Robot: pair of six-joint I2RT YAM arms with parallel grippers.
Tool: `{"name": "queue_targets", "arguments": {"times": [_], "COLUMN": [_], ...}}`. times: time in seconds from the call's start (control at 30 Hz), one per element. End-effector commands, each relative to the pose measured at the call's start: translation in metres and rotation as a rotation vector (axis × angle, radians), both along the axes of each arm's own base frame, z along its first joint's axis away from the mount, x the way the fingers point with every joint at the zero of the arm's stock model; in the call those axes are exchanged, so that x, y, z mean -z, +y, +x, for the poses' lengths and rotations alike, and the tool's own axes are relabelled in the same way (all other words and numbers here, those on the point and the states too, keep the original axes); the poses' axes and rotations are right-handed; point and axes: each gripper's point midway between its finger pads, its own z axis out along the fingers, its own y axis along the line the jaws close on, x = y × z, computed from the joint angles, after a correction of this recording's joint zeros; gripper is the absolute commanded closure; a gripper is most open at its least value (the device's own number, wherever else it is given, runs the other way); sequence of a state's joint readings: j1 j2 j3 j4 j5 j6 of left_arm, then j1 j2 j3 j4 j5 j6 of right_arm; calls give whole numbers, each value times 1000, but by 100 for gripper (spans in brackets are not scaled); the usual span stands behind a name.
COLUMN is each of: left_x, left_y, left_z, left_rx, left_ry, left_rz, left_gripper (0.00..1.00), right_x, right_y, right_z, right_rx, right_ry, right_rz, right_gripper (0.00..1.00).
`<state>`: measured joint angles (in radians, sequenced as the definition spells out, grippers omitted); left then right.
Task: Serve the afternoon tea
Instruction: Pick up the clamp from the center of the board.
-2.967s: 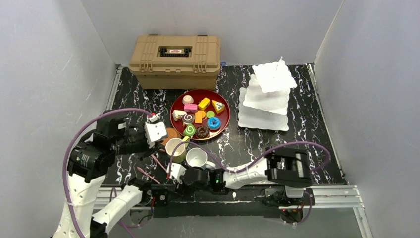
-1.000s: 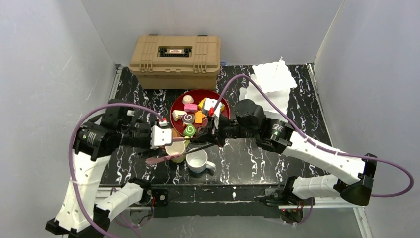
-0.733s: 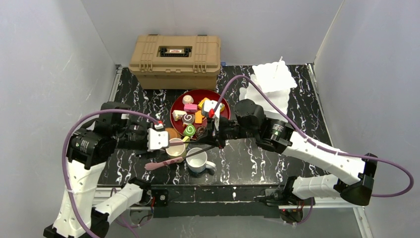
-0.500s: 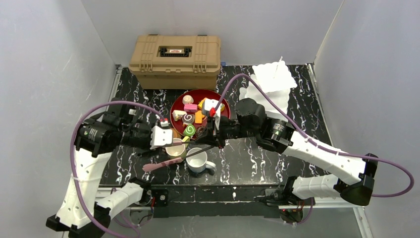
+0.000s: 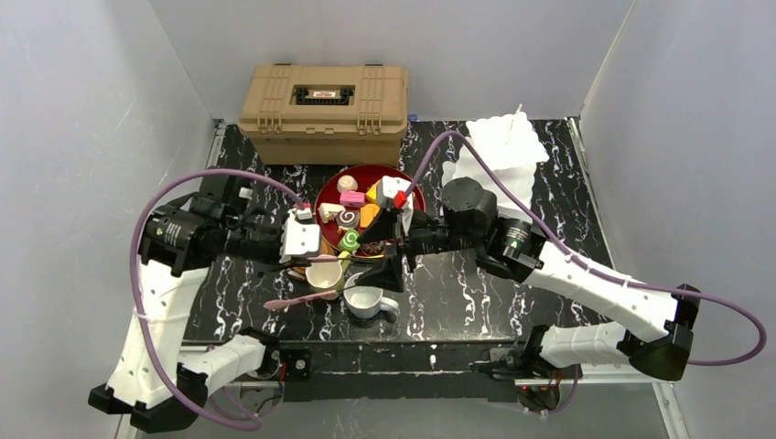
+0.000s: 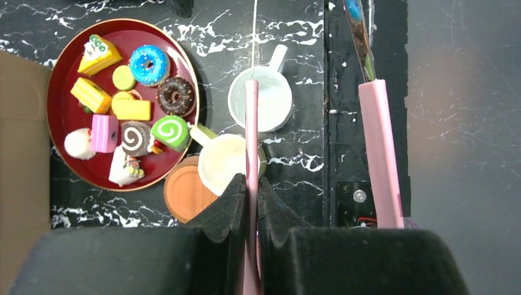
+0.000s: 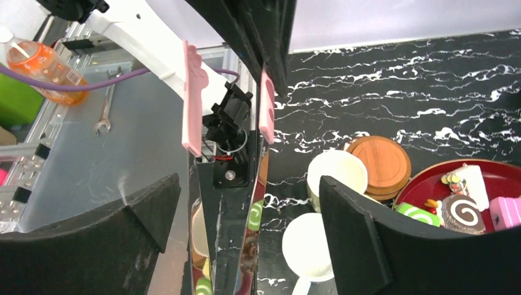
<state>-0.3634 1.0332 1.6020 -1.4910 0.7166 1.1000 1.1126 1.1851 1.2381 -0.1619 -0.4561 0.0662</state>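
My left gripper (image 6: pixel 252 181) is shut on one pink-handled arm of the metal tongs (image 6: pixel 381 153) and holds them above the pale yellow mug (image 6: pixel 226 163) and the white mug (image 6: pixel 273 107). In the top view the left gripper (image 5: pixel 307 261) is left of the mugs. My right gripper (image 5: pixel 392 249) is open wide, and in the right wrist view (image 7: pixel 246 184) its fingers stand on either side of the tongs' metal arms without touching. Brown coasters (image 6: pixel 184 193) lie stacked beside the yellow mug. The red plate (image 6: pixel 60 120) holds several toy pastries, among them a green swirl roll (image 6: pixel 171 132) and a blue donut (image 6: pixel 149 64).
The tan ribbed toolbox (image 5: pixel 322 101) stands at the back left. A white tiered stand (image 5: pixel 494 174) stands at the back right. An orange bottle (image 7: pixel 40 64) and a wrench (image 7: pixel 104 117) lie off the table beyond its front edge.
Three seconds ago my right arm lay low at the front edge; it has swung up over the plate's near side. Its fingers have spread around the tongs, which the left gripper still holds.
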Motion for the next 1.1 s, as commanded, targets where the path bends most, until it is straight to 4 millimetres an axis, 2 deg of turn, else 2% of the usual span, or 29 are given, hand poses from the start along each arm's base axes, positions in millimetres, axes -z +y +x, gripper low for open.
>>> {"name": "queue_targets", "arguments": {"times": [0.0, 0.1, 0.17, 0.33, 0.57, 0.8, 0.9, 1.07], "left_x": [6, 10, 13, 16, 14, 14, 11, 4], "left_y": [0, -3, -6, -13, -16, -18, -20, -22], "left_z": [-43, -47, -50, -52, -50, -49, -50, -48], "left_rx": [36, 41, 39, 34, 25, 18, 21, 17], "left_ry": [233, 280, 323, 408, 441, 475, 477, 469], "left_rz": [-13, -28, -39, -63, -71, -77, -90, -104], "left_gripper": [100, 100, 100, 100, 100, 100, 100, 100], "right_x": [-33, -43, -42, -18, -7, 14, 14, 3], "right_y": [1, 6, 10, 7, -3, -13, -17, -16], "right_z": [-13, -14, -18, -19, -24, -29, -26, -15], "right_rx": [-98, -137, -175, -197, -218, -251, -210, -128], "right_ry": [8, 14, 24, 5, -29, -37, -51, -89], "right_rz": [89, 92, 78, 10, -17, -92, -72, -9], "right_gripper": [2, 1, 2, 2, 2, 2, 2, 2]}}
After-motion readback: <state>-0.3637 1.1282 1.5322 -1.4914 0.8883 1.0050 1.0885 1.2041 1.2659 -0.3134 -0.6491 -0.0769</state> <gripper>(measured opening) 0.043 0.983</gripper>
